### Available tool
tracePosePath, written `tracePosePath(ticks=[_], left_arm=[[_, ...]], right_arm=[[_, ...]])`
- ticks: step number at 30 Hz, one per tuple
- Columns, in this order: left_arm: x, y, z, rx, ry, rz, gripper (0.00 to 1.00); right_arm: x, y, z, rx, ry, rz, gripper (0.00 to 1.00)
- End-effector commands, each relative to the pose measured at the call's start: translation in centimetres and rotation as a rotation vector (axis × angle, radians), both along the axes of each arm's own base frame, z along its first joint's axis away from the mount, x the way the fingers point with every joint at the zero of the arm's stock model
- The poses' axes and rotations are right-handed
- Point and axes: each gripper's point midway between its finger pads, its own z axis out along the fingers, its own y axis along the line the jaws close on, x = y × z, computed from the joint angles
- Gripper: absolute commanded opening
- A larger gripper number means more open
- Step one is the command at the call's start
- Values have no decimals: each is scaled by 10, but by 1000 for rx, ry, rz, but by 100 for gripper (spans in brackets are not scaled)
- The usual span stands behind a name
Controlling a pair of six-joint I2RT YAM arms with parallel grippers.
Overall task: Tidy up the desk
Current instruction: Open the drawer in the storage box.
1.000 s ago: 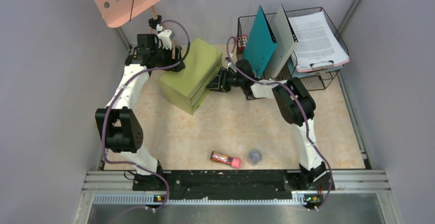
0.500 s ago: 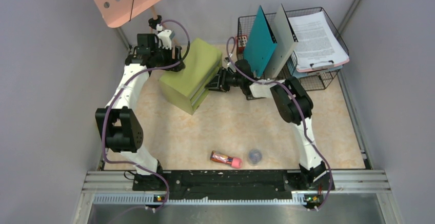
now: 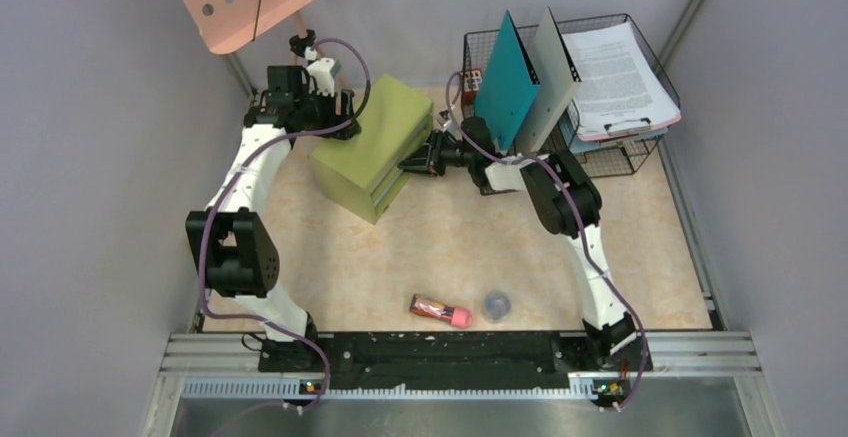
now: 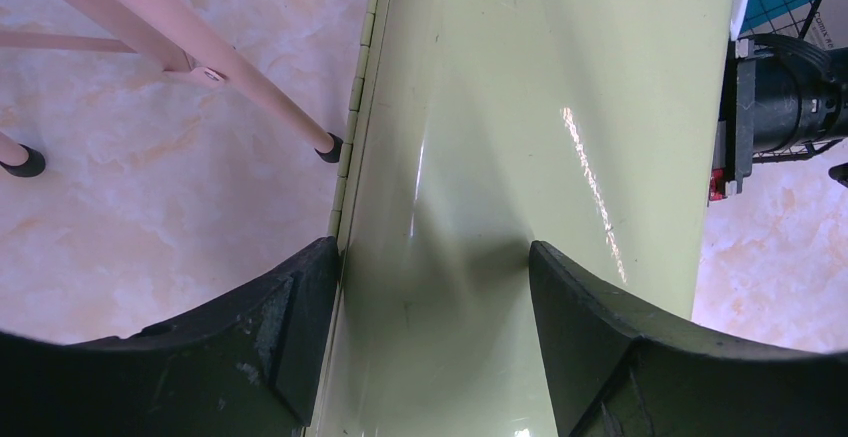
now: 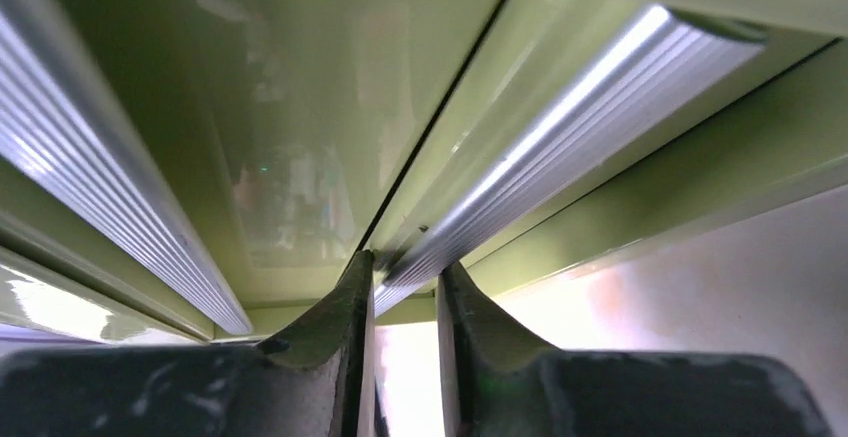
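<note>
1. The desk (image 3: 450, 247), a beige marble-patterned top, fills the floor of the cell. Grey walls (image 3: 90, 157) hem it on the left, right and far sides, and a black rail (image 3: 440, 347) runs along the near edge.
2. Open room lies across the middle and the near right. Only a pink-capped tube (image 3: 440, 309) and a small round bluish object (image 3: 497, 304) sit there, close to the rail, near each other but apart.
3. The far side is crowded. An olive-green drawer box (image 3: 375, 137) stands at an angle left of centre. A wire basket (image 3: 625, 162) in the far right corner holds a teal folder (image 3: 505, 87), a grey folder (image 3: 555, 77) and a stack of papers (image 3: 620, 72). The right arm's wrist fills the gap between box and basket.
4. The left gripper (image 4: 435, 277) sits over the box's top at its far left edge, jaws spread wide and clamping the box. One finger is at the hinged edge and the other on the top panel (pink stand legs (image 4: 150, 17) rest on the desk just past that edge).
5. The right gripper (image 5: 405, 287) meets the box's front face, its fingers closed on a ribbed silver handle (image 5: 560, 117).
6. Against a second ago, the right gripper has pressed closer to the box, its jaws have narrowed, and its elbow has swung left. The left arm, box, tube and round object lie as before.
</note>
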Motion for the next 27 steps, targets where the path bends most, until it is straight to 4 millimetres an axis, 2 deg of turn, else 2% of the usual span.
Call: tracePosePath(ticks=[1,3,4,10,16,27], left_arm=[[-51,-15,-63,-12,316,-53,72],[-51,-15,-64,-13,318,-53,72],[-51,-15,-64,-11,318,-52,72],[-51,-14,-64,-8,316,-53,72],[-51,-14,-64,-8,318,-53,72],[-50,-14,-63,-7,315,-50,72]], right_arm=[[3,4,26,106,-120,18,12],[1,3,26,117,-119,17,1],[0,2,27,126,-124,17,0],[-3,0,35,153,-152,20,0],[-1,-1,31,137,-153,13,0],[-10,-7,40,140,-174,8,0]])
